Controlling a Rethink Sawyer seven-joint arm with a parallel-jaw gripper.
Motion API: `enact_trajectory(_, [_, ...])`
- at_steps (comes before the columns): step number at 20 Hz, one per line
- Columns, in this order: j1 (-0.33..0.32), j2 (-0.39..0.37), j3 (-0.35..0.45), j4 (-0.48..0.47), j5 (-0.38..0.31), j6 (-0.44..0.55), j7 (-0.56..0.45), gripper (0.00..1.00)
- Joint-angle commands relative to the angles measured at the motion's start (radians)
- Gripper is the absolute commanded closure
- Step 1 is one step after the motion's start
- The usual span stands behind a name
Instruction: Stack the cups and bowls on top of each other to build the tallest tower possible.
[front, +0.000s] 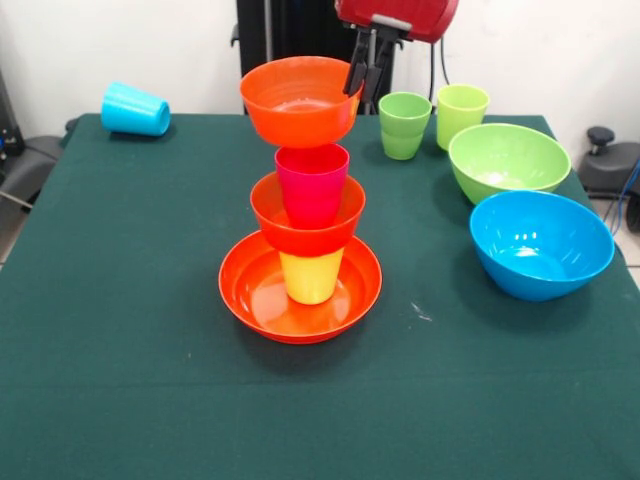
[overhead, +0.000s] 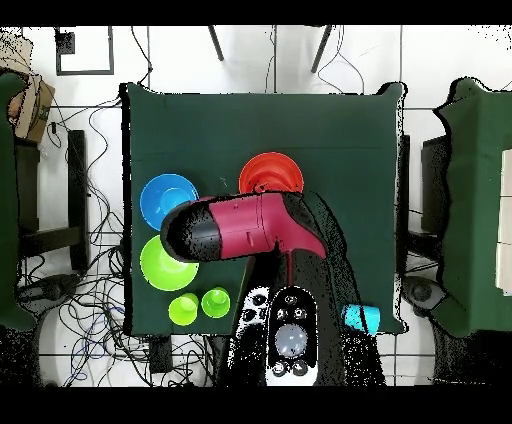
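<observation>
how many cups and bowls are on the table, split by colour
Orange bowls: 3
Lime green bowl: 1
Blue bowl: 1
Pink cup: 1
Yellow cup: 1
Light green cups: 2
Sky blue cup, on its side: 1
Total: 5 bowls, 5 cups, 10 things

No legible text, label, brand, number or sign appears in either view. The cups and bowls are plain, unmarked plastic, the green table cover (front: 120, 380) carries no printing, and the red arm housing (overhead: 250, 228) shows no readable lettering from above or from the front.
</observation>
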Motion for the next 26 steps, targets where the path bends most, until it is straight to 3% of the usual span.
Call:
enact_trajectory(1, [0.001, 0.009, 0.032, -0.033, 0.005, 0.019, 0.056, 1.00])
enact_trajectory(14, [-0.007, -0.023, 0.030, 0.004, 0.015, 0.018, 0.040, 1.00])
enact_trajectory(26, [-0.001, -0.010, 0.031, -0.026, 0.013, 0.027, 0.048, 1.00])
